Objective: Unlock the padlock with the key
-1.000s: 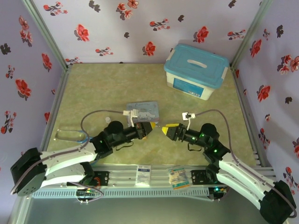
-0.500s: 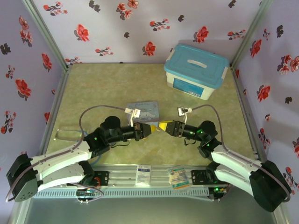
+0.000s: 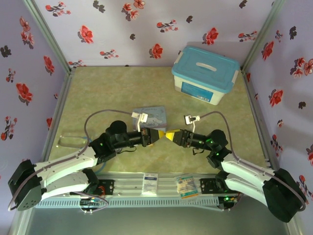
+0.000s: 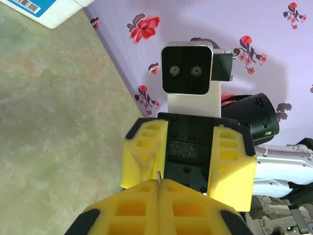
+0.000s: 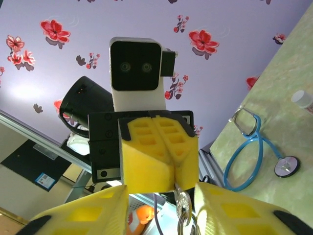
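A thin metal sliver, the key [image 4: 159, 177] as best I can tell, stands pinched in the seam of my clenched left gripper [image 3: 163, 135]. My right gripper [image 3: 171, 135] faces it tip to tip, jaws apart. Below lies a mottled green table [image 3: 112, 93], with purple flowered walls [image 3: 112, 29] around. My right wrist view adds silvery metal [image 5: 182, 205] dangling under the left fingertips, and a blue stethoscope [image 5: 254, 152].

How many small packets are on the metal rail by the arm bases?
2: a white packet left of centre, a greenish packet right of centre. Others may be hidden.
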Tool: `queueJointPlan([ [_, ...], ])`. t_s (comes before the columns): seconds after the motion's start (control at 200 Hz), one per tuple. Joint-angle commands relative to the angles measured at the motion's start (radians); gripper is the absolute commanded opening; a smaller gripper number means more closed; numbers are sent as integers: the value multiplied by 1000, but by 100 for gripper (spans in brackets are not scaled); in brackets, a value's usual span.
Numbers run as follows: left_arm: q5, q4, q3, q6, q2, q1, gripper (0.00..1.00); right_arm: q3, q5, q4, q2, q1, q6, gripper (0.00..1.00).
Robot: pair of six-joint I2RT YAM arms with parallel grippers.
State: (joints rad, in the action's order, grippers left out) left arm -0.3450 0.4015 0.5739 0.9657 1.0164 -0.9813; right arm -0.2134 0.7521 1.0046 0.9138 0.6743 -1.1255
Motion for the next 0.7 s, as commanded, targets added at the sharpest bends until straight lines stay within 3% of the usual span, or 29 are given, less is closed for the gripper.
queueJointPlan([
  [0.0, -20, 48, 26, 6, 8, 7, 0, 14, 0, -7, -22, 5, 26, 36],
  [0.17, -21, 53, 34, 21, 22, 6, 0, 13, 2, -11, -35, 7, 26, 34],
  [0.415, -32, 102, 18, 40, 39, 6, 0, 14, -22, -35, -46, 7, 52, 20],
  [0.61, -32, 96, 9, 39, 33, 6, 0, 14, -30, -54, -56, 7, 64, 1],
  [0.695, -32, 83, 10, 39, 31, 6, 0, 14, -38, -85, -76, 6, 79, 0],
])
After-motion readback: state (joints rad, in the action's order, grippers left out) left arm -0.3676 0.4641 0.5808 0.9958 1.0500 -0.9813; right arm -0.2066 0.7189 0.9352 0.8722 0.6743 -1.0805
